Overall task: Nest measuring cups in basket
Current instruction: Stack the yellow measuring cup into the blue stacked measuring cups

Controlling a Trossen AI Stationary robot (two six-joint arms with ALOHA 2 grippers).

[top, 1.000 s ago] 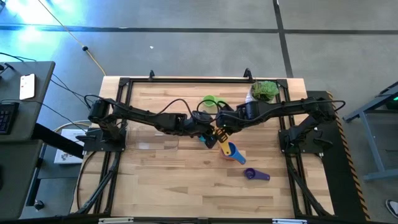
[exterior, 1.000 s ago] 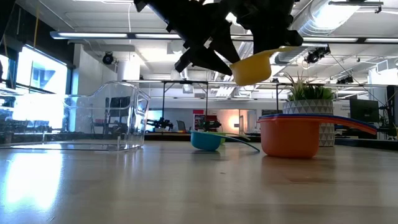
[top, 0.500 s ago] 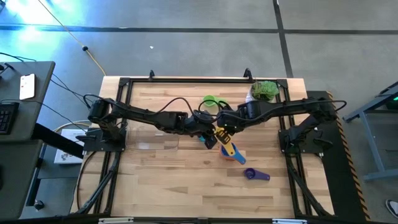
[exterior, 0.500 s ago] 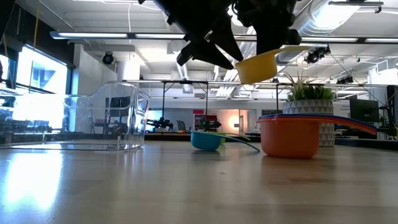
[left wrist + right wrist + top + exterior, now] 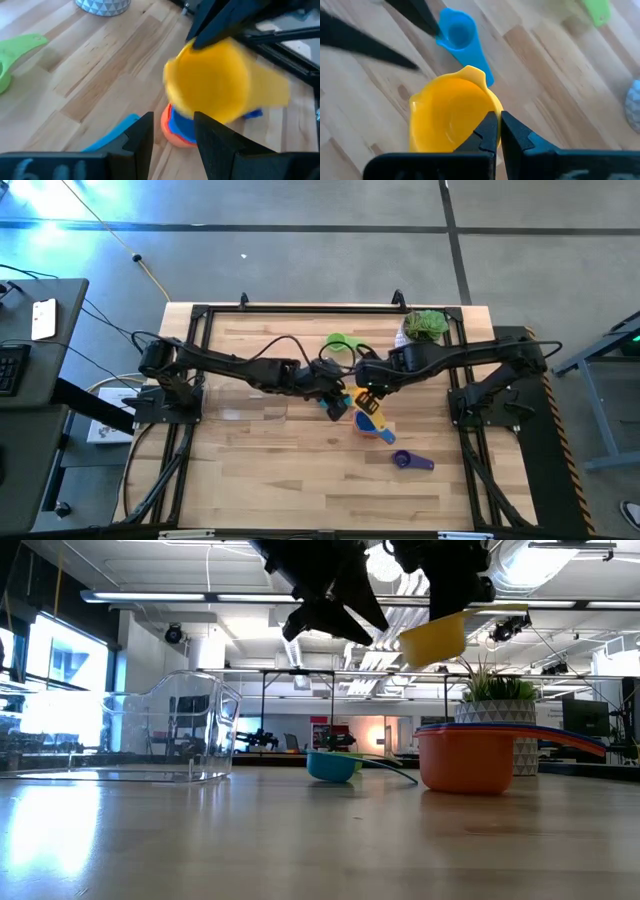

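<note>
The right gripper [image 5: 495,131] is pinching the rim of the yellow cup [image 5: 437,637], carrying it in the air just above the orange cup [image 5: 470,758], probably to drop it inside that stack. The left gripper [image 5: 172,131] is hovering close by, fingers apart and empty. The basket [image 5: 170,732] is sitting well apart from them.

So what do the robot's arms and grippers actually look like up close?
Both arms are black and slim, built of jointed segments, and mounted on black frames at the table's sides. Loose black cables loop along the left arm. The left gripper ends in two flat, matte black fingers. The right gripper has the same dark, blade-like fingers, tapering to narrow tips. Faint markings show on both.
</note>
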